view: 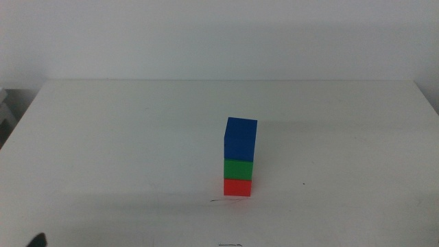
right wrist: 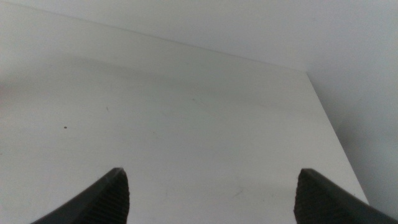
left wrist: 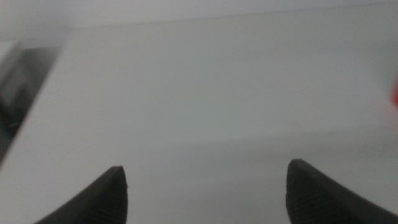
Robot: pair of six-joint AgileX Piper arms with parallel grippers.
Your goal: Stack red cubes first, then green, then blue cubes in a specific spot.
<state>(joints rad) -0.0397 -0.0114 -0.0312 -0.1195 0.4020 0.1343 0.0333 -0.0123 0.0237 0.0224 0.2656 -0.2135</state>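
Three cubes stacked — red cube [view: 237,187], green [view: 238,169], blue [view: 240,138]; each gripper spread, empty.

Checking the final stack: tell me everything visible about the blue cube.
The blue cube is plain deep blue with matte faces. It sits upright on top of the green cube, which rests on the red cube, near the middle of the white table. Only the green cube touches it; no gripper is near.
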